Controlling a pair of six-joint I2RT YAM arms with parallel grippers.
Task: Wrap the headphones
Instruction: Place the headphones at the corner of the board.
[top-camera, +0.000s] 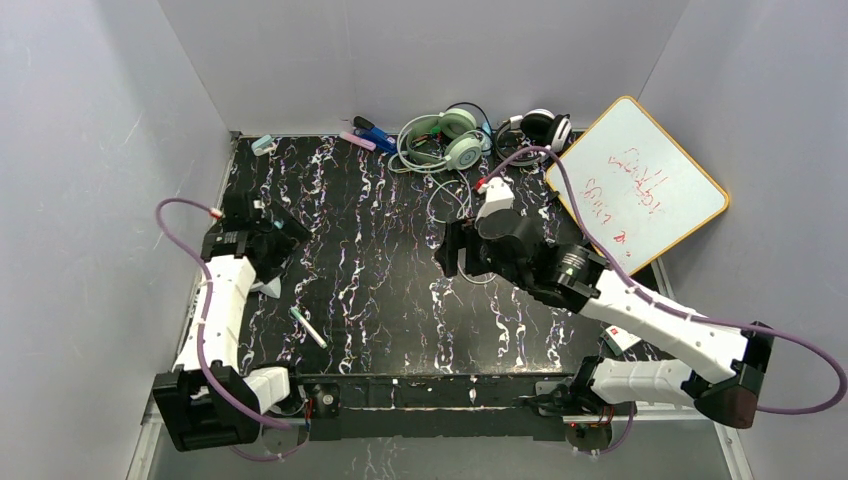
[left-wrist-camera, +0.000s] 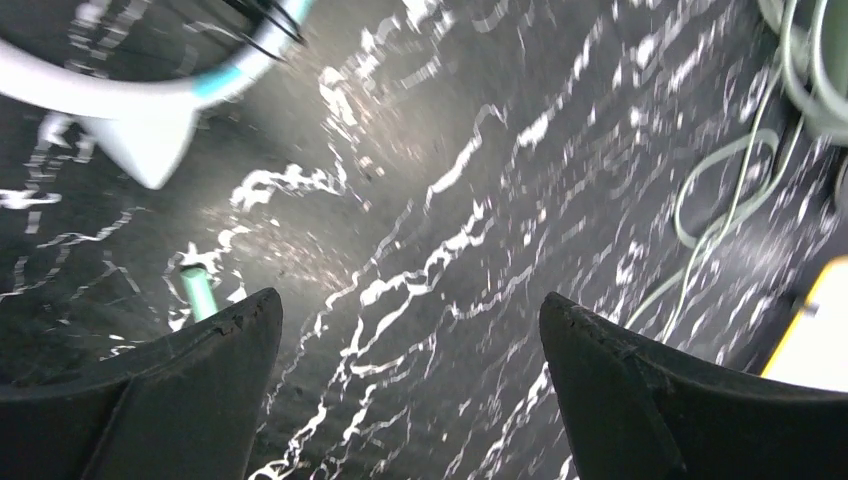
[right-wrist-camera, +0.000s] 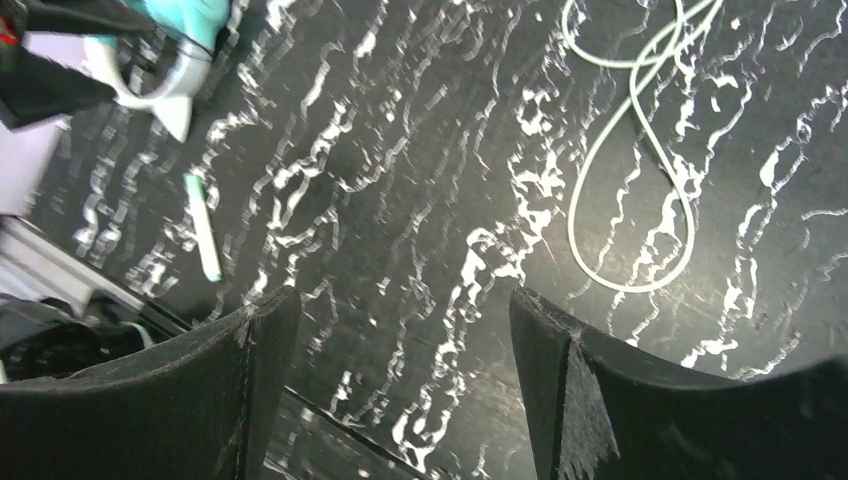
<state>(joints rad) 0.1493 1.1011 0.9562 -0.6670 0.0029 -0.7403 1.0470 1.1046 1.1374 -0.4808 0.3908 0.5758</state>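
From the mint-green headphones (top-camera: 462, 152) the pale cable (right-wrist-camera: 630, 290) trails toward our right gripper (right-wrist-camera: 402, 295) (jaws wide, empty; left gripper (left-wrist-camera: 408, 298) likewise, farther off).

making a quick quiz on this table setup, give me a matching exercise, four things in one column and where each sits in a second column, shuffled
Things
1 mint-green headphones
2 black-and-white headphones
3 whiteboard
4 marker pen

Places
A lying alone, near left
B right side, tilted, red writing on it
C far edge, near the middle
D far edge, just left of the whiteboard

Pairs: 1-C, 2-D, 3-B, 4-A
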